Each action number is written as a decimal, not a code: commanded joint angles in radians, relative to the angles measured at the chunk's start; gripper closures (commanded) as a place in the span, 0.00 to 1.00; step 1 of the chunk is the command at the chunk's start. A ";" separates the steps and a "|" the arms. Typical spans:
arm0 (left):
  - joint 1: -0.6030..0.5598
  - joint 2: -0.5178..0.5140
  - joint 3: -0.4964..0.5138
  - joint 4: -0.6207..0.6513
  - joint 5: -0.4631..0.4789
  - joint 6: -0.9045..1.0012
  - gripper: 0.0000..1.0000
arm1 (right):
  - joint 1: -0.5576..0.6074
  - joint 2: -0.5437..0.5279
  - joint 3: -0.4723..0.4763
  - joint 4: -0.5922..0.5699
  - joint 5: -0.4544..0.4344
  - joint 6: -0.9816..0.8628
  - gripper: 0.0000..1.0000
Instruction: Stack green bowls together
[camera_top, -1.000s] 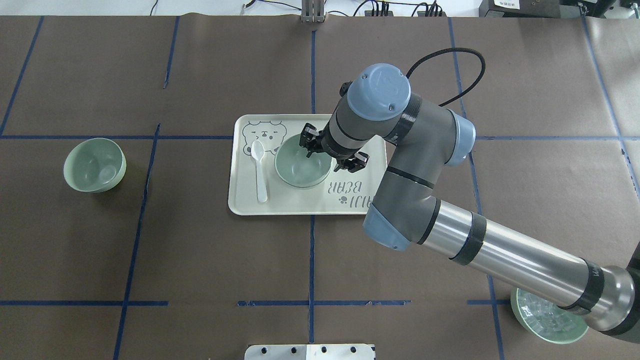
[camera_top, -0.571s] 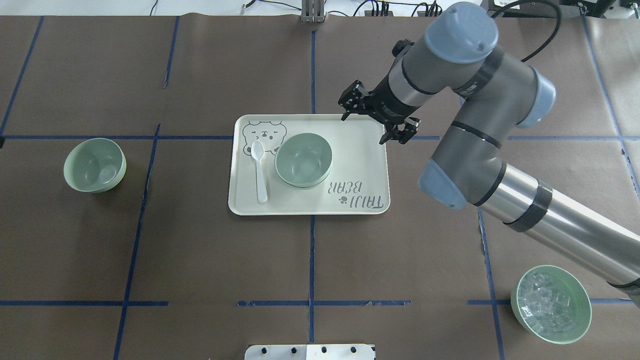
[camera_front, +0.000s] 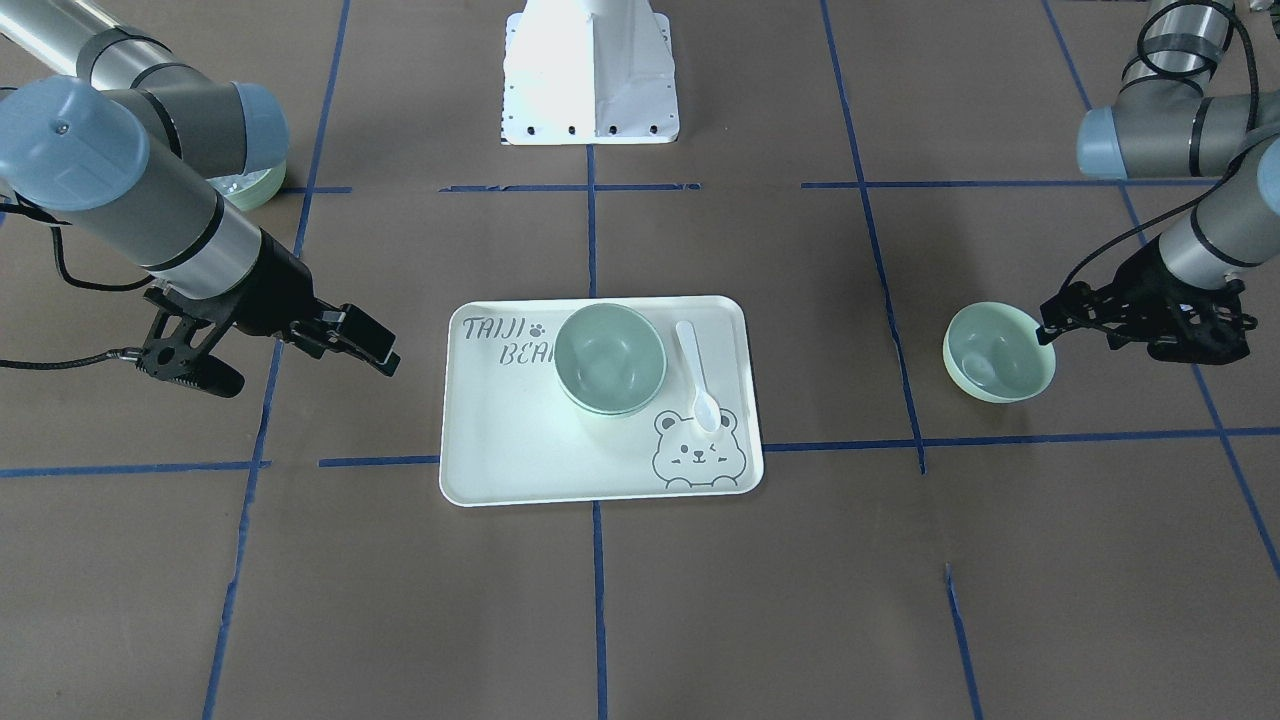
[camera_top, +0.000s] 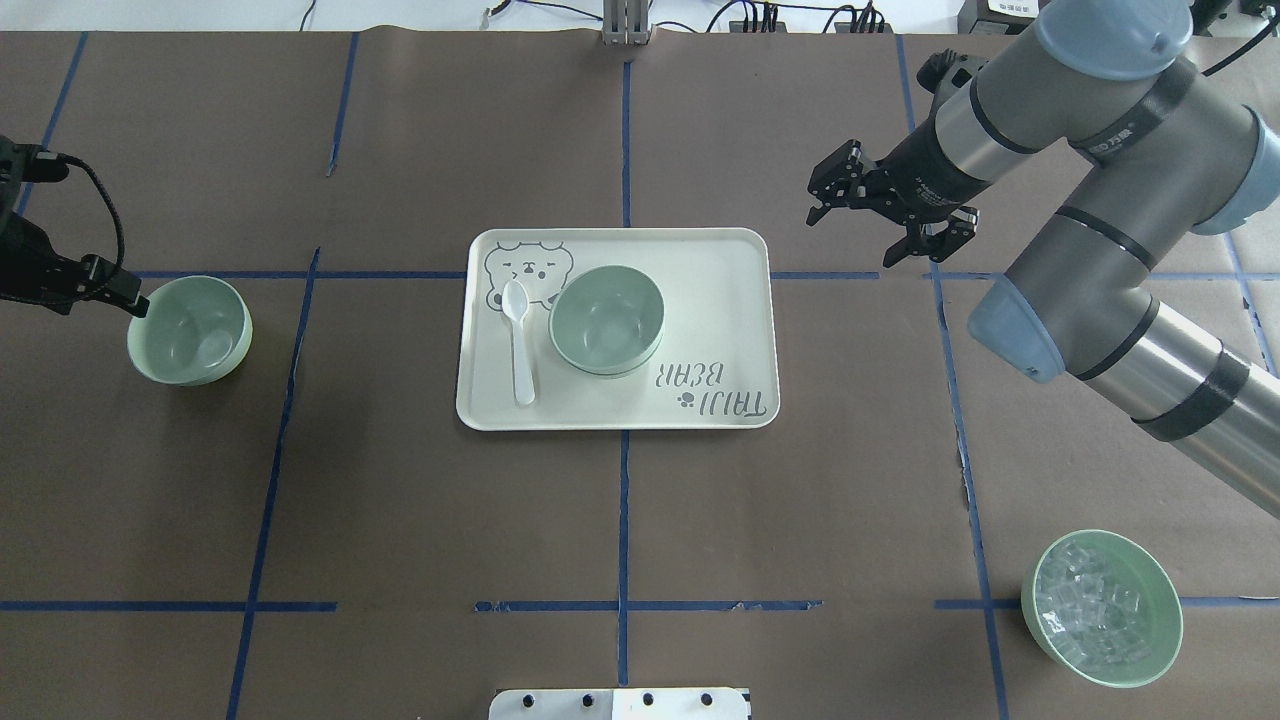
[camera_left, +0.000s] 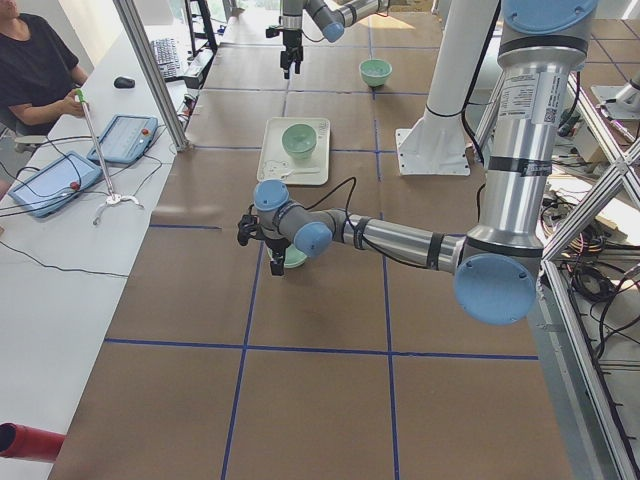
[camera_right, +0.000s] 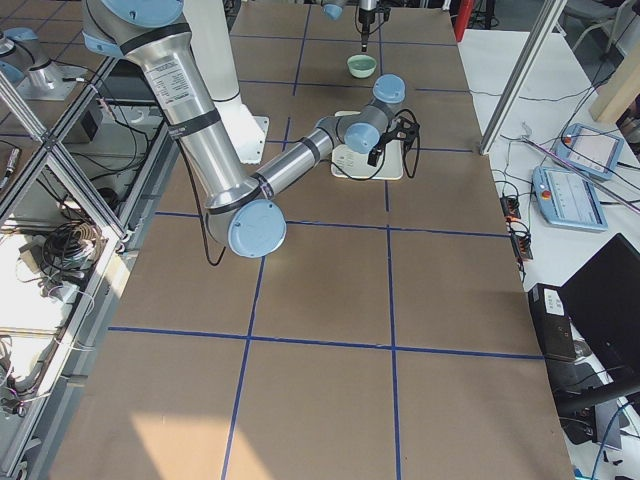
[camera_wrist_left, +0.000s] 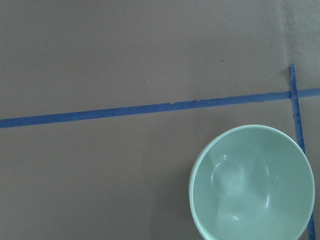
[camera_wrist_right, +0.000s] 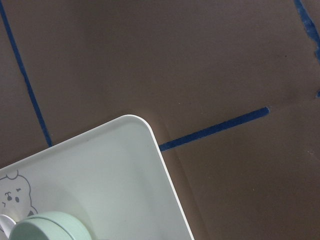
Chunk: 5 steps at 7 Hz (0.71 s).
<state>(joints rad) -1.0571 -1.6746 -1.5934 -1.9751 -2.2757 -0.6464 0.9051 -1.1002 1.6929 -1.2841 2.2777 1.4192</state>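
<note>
A pale green bowl (camera_top: 606, 320) stands on the bear-print tray (camera_top: 720, 300). Its double rim in the front view (camera_front: 610, 360) looks like two bowls nested. A single green bowl (camera_top: 190, 330) stands on the table far left; it also shows in the front view (camera_front: 998, 352) and the left wrist view (camera_wrist_left: 252, 182). My left gripper (camera_front: 1130, 335) is open beside it, one finger (camera_top: 118, 292) at its outer rim. My right gripper (camera_top: 890, 225) is open and empty, above the table right of the tray's far corner.
A white spoon (camera_top: 518, 340) lies on the tray left of the bowl. A like green bowl of clear cubes (camera_top: 1102, 608) stands at the near right. Blue tape lines cross the brown table cover. The robot base (camera_front: 590, 70) is on the near side of the tray.
My right gripper has left the bowl on the tray and moved right and farther out, still open. My left gripper has come into view beside the far-left bowl.
</note>
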 joint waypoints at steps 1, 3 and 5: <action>0.051 -0.039 0.088 -0.014 0.012 -0.003 0.08 | 0.002 -0.003 -0.002 0.000 0.000 -0.005 0.00; 0.060 -0.048 0.107 -0.011 0.012 -0.009 0.99 | 0.002 -0.001 -0.001 0.000 0.000 -0.005 0.00; 0.063 -0.056 0.096 -0.011 -0.001 -0.009 1.00 | 0.002 -0.003 -0.001 0.000 0.000 -0.006 0.00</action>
<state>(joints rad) -0.9957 -1.7267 -1.4924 -1.9848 -2.2713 -0.6547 0.9066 -1.1017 1.6919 -1.2839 2.2786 1.4139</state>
